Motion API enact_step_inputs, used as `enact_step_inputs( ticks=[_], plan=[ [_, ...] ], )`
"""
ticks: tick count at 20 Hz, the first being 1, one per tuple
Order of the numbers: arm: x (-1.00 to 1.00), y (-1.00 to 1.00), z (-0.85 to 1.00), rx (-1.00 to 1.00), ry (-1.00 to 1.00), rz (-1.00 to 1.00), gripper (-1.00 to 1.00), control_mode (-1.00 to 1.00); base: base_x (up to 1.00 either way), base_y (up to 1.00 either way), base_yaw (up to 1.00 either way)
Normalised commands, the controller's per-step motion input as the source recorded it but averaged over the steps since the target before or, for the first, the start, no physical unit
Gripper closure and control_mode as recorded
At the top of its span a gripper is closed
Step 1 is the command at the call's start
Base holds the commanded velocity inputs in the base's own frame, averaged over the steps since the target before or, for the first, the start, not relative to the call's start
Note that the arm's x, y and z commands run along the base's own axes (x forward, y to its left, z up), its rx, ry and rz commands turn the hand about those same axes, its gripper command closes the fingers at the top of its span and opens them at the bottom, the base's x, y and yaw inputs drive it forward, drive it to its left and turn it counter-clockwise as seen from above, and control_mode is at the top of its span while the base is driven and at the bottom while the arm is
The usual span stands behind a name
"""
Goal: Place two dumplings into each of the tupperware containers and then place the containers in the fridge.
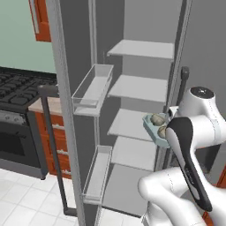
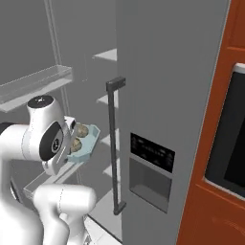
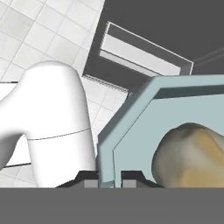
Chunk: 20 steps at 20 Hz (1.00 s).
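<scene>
— Two dumplings [image 2: 79, 135] ride in the light blue-grey tupperware container [image 2: 87, 147], held up beside the open fridge [image 1: 141, 90]. Where's the grip?

— Gripper [image 3: 109, 181] jaws are pinched narrow on the container's rim wall, one finger each side. The tub hangs level with the middle shelves [image 1: 132, 123], in front of them.
</scene>
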Motion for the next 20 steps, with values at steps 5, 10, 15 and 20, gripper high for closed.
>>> enact_step_inputs(
  ticks=[5, 10, 15, 20],
  plan=[
    [0.00, 0.00, 0.00, 0.00, 0.00, 0.00, 1.00, 1.00, 0.62, 0.03, 0.06],
    [0.00, 0.00, 0.00, 0.00, 0.00, 0.00, 1.00, 1.00, 0.36, 0.21, 0.00],
    [0.00, 0.00, 0.00, 0.00, 0.00, 0.00, 1.00, 1.00, 0.40, 0.26, 0.00],
    [0.00, 0.00, 0.00, 0.00, 0.00, 0.00, 1.00, 1.00, 0.39, 0.34, -0.11]
  ],
)
